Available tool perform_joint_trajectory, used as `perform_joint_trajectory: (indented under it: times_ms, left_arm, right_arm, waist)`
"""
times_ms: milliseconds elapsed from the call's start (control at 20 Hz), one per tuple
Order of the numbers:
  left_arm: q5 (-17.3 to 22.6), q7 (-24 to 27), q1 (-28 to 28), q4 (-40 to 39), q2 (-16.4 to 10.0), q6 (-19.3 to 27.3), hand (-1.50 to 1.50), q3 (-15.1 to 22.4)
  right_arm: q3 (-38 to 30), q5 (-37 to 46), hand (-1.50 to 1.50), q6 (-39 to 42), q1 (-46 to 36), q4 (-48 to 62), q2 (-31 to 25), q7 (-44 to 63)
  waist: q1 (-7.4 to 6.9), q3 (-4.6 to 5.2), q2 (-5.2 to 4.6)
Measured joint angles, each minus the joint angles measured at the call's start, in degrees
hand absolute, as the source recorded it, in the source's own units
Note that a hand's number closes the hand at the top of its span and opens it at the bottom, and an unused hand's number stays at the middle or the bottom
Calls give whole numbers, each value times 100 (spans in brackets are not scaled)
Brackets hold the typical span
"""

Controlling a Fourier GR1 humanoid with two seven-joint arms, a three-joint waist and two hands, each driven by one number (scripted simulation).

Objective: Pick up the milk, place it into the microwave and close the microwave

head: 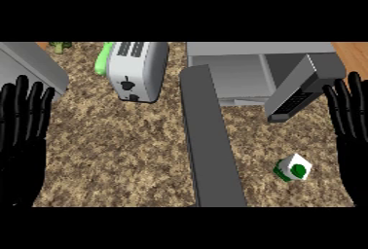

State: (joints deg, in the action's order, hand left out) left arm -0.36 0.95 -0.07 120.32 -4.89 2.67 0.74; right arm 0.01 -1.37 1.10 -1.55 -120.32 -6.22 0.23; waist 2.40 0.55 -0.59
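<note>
Left hand [25, 121] at left edge: fingers straight, slightly spread, idle. Boxy silver toaster [137, 68] behind. Grey microwave [244, 53] open, its long dark door [212, 146] swung out. Small white-and-green milk carton [292, 168] stands on the speckled brown counter [129, 146], right of the door. Right hand [348, 112]: fingers straight, apart, empty. Advice: lower it over the carton and wrap the sides, clear of the door.

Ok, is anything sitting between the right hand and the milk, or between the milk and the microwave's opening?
Nothing visible. Only bare counter lies between the right hand and the milk. The microwave door stands open to the milk's left, so the way into the microwave looks free too.
</note>
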Motion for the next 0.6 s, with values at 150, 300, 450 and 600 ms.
perform_joint_trajectory:
  times_ms: [150,300,450,600]
  left_arm:
    - [62,-9,-79,-138,-18,-46,-150,-67]
    - [9,82,9,-221,18,-1,-150,-100]
    - [7,-49,245,-260,222,164,-150,-40]
    - [126,-59,591,-122,256,128,-150,-91]
  right_arm:
    - [7,401,-150,-344,154,-149,145,48]
    - [56,1046,-150,-963,313,-310,375,75]
    - [440,1619,-150,-1511,481,-404,501,440]
    - [850,2084,-150,-1961,600,-476,563,736]
  waist:
    - [-109,-28,33]
    - [-160,-38,51]
    - [-207,-43,61]
    - [-238,-48,65]
